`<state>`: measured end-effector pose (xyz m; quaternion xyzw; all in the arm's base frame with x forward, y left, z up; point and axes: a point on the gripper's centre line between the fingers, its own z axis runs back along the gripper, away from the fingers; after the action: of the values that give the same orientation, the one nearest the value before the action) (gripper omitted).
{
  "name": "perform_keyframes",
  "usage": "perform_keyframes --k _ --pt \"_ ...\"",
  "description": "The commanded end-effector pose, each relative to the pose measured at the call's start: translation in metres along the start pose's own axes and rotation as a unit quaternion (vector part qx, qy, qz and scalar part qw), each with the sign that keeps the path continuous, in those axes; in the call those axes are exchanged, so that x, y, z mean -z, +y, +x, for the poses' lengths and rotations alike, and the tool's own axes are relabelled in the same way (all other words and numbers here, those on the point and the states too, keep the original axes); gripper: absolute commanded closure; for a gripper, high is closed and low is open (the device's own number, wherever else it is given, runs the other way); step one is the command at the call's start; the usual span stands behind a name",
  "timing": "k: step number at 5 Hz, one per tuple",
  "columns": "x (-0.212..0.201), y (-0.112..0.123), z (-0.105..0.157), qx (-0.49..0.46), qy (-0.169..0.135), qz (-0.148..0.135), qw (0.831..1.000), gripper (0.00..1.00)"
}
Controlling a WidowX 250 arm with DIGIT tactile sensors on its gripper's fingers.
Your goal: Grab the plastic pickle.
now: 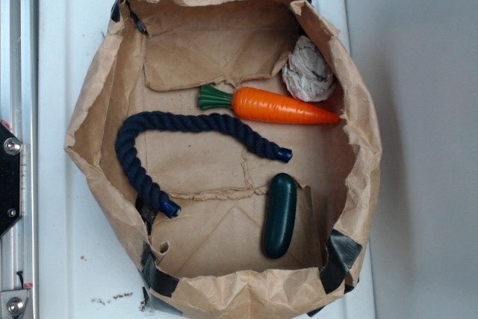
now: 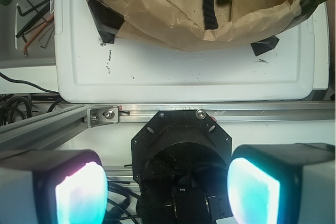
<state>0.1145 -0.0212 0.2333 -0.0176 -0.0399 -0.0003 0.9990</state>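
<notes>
The plastic pickle [image 1: 280,215] is a glossy dark green oblong lying on the floor of an open brown paper bag [image 1: 97,95], near its front right wall. Nothing touches it. The exterior view does not show my gripper. In the wrist view my gripper [image 2: 168,192] is open, its two glowing pads [image 2: 79,192] wide apart with nothing between them. It hangs over the black robot base [image 2: 181,156], well short of the bag. The pickle is hidden in the wrist view; the bag's near wall [image 2: 173,24] shows, with parts of the rope and carrot beyond it.
An orange carrot [image 1: 280,107] with a green top, a navy rope [image 1: 187,126] and a crumpled paper ball [image 1: 308,69] share the bag. The bag sits on a white board [image 1: 60,57]. An aluminium rail [image 2: 210,113] runs between base and board. Allen keys [image 2: 34,19] lie at left.
</notes>
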Motion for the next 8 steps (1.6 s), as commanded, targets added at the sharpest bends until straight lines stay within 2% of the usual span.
perform_keyframes --k 1,2,3,4,5,6,7,8 --pt "0.000 0.000 0.000 0.000 0.000 0.000 1.000 0.00" --pt "0.024 -0.011 0.048 0.014 -0.020 0.047 0.999 0.00" --pt "0.029 -0.025 0.093 0.067 -0.064 0.078 0.993 0.00" --pt "0.031 -0.021 0.119 0.097 -0.105 0.091 0.985 0.00" --pt "0.030 -0.012 0.131 0.222 -0.132 0.101 0.961 0.00" --pt "0.029 -0.001 0.136 0.336 -0.155 0.065 0.927 0.00" --pt "0.034 0.008 0.144 0.446 -0.141 0.064 0.881 0.00" --pt "0.055 0.027 0.160 0.473 -0.123 0.064 0.870 0.00"
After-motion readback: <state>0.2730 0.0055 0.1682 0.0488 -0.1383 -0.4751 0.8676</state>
